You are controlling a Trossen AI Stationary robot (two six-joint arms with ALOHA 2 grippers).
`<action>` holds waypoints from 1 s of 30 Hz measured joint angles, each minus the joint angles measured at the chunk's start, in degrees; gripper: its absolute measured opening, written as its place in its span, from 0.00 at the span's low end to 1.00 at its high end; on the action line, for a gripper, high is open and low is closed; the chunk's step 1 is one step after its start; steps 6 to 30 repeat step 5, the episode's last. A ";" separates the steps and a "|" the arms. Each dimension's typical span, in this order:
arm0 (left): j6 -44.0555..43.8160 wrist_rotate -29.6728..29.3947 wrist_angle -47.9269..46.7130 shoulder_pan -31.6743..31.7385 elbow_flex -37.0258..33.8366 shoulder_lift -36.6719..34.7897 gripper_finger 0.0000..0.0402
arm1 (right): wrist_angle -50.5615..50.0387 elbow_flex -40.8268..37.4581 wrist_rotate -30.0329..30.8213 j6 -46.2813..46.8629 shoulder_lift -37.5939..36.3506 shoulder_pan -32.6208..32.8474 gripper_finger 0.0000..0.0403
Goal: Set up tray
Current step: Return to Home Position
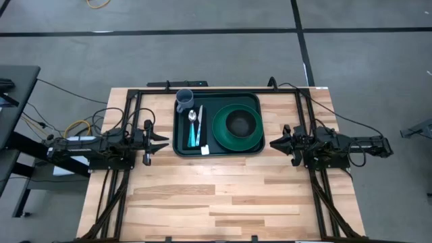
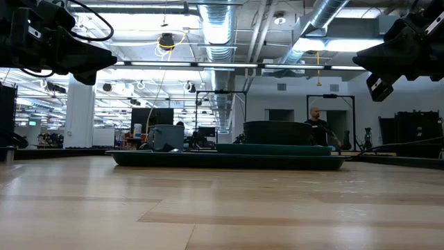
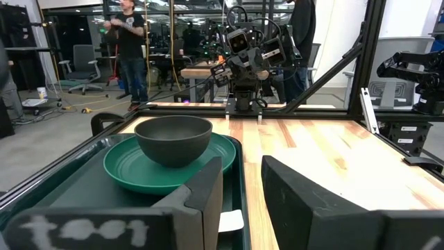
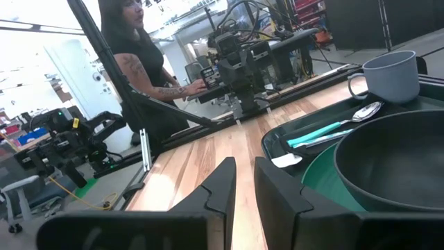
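The tray [image 1: 216,99] is seen in the middle of the high view, a little above the centre, flat on the wooden table [image 1: 216,202]. It is filled. A green plate [image 1: 219,131] is laid in its right half, and a dark bowl [image 1: 239,123] is set on the plate. A grey-blue cup [image 1: 185,101] is stood in the tray's upper left corner. Below the cup, cutlery [image 1: 196,131] with blue handles is laid side by side. A small white scrap [image 1: 204,150] is seen at the tray's lower edge; what it is cannot be told.

The left gripper [image 1: 164,142] is held at the left of the tray, just beside its rim and not touching it. A small gap is seen between its fingers [image 3: 208,201], and nothing is held in them. The right gripper [image 1: 273,143] is held at the right of the tray, a little apart from it. Its fingers [image 4: 222,184] are parted by a thin gap too, and nothing is held.

The setting of the tray is judged to be done: nothing is left loose on the table in these pictures, and nothing is carried. Only the parking of the two arms is thought to be left, and both are placed at the sides, clear of the tray. Nothing on the tray is tipped or knocked over.
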 joint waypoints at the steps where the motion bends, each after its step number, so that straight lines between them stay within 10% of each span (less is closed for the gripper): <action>1: -0.01 0.00 0.00 0.01 0.00 0.00 0.23 | 0.00 0.01 0.01 0.01 0.00 0.02 0.12; 30: -0.01 0.00 0.02 -0.01 -0.02 -0.01 0.23 | 0.00 -0.01 0.00 0.00 0.00 0.01 0.12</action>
